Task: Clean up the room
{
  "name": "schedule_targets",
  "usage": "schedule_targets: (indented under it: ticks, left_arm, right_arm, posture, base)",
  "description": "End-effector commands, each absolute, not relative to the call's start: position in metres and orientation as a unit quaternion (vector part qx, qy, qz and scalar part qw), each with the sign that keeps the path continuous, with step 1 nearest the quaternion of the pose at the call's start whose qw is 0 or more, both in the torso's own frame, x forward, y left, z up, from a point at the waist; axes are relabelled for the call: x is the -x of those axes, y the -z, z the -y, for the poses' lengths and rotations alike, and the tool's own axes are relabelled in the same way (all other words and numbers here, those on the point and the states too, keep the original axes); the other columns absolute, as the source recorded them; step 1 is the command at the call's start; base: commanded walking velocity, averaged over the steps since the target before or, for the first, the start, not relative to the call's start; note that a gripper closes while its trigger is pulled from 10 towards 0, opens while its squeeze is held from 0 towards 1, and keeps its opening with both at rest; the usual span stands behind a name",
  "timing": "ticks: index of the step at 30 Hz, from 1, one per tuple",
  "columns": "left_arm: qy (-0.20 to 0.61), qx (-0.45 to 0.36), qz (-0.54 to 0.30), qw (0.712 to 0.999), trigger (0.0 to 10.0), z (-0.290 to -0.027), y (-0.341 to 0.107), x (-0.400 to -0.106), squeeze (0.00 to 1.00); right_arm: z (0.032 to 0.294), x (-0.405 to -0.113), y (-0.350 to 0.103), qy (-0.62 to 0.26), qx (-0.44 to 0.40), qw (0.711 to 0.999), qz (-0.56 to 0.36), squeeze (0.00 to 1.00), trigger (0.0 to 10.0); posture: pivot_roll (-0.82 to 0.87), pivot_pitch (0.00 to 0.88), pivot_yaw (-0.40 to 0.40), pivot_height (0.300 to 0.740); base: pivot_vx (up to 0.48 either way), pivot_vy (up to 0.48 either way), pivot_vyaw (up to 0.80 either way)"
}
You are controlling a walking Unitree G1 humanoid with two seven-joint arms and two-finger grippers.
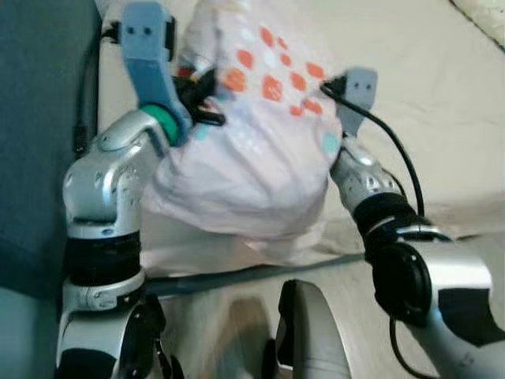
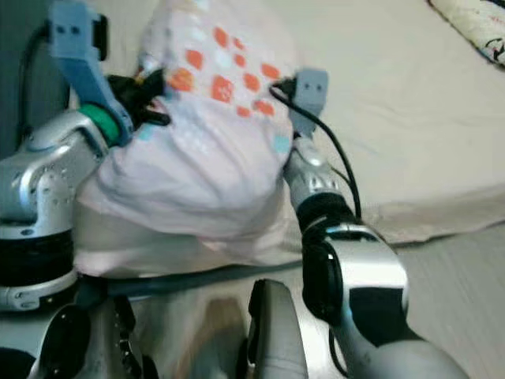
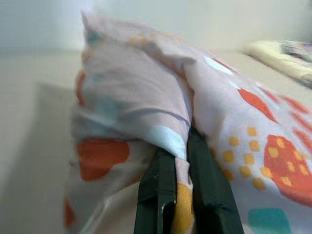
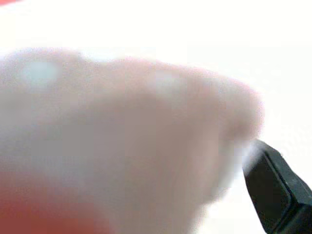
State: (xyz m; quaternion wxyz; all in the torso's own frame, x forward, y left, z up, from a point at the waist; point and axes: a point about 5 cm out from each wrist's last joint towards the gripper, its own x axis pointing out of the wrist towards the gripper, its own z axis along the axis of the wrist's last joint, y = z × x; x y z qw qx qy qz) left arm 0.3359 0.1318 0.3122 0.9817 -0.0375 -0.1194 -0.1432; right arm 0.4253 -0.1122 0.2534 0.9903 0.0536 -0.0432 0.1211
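Held up in front of the chest, over a pale bed sheet (image 1: 442, 118): a pinkish-white pillow (image 1: 252, 150) printed with orange and teal patches, bulk sagging low, long axis judged to run away from the body and slightly rightward. Pinched at its near-left edge by the left gripper (image 3: 181, 161), both black fingers (image 3: 157, 195) clamped together on a fold of the cover. Flanked on the opposite side by the right gripper (image 4: 273, 190), pressed against blurred fabric; cannot tell whether open or closed. Carried, then, between both arms, left one with the sure hold. Beyond, a second patterned cushion (image 2: 473, 28) at the sheet's far right corner. No brand, label or legible writing made out anywhere.
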Motion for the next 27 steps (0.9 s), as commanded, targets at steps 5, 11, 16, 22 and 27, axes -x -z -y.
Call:
schedule_targets:
  ticks: [5, 11, 16, 22, 27]
  left_arm:
    - [0.081, 0.027, 0.167, 0.982, 0.0, -0.146, -0.317, -0.327, 0.0]
    - [-0.08, -0.061, 0.235, 0.967, 0.0, -0.18, -0.318, -0.309, 0.0]
    - [-0.123, -0.16, 0.154, 0.967, 0.0, -0.172, -0.269, -0.312, 0.0]
    - [-0.075, -0.182, -0.029, 0.98, 0.0, -0.155, -0.196, -0.326, 0.0]
    - [-0.021, -0.187, -0.13, 0.973, 10.0, -0.151, -0.152, -0.333, 0.0]
  right_arm:
    - [0.096, -0.426, -0.272, -0.142, -0.03, 0.987, 0.069, 0.0, 10.0]
    - [0.103, -0.425, -0.256, -0.104, 0.014, 0.993, 0.052, 0.0, 10.0]
    - [0.124, -0.423, -0.224, -0.047, 0.031, 0.998, 0.004, 0.0, 10.0]
    - [0.154, -0.415, -0.185, 0.029, -0.005, 0.997, -0.069, 0.0, 10.0]
    - [0.211, -0.399, -0.155, 0.165, -0.071, 0.978, -0.109, 0.0, 10.0]
  posture:
    - [0.11, 0.157, -0.021, 0.527]
    - [0.12, 0.163, -0.021, 0.527]
    - [0.12, 0.166, -0.015, 0.527]
    - [0.1, 0.168, -0.007, 0.527]
    - [0.06, 0.168, 0.017, 0.527]
  base:
    - [0.0, 0.0, 0.0]
    - [0.0, 0.0, 0.0]
    - [0.0, 0.0, 0.0]
    - [0.0, 0.0, 0.0]
    - [0.0, 0.0, 0.0]
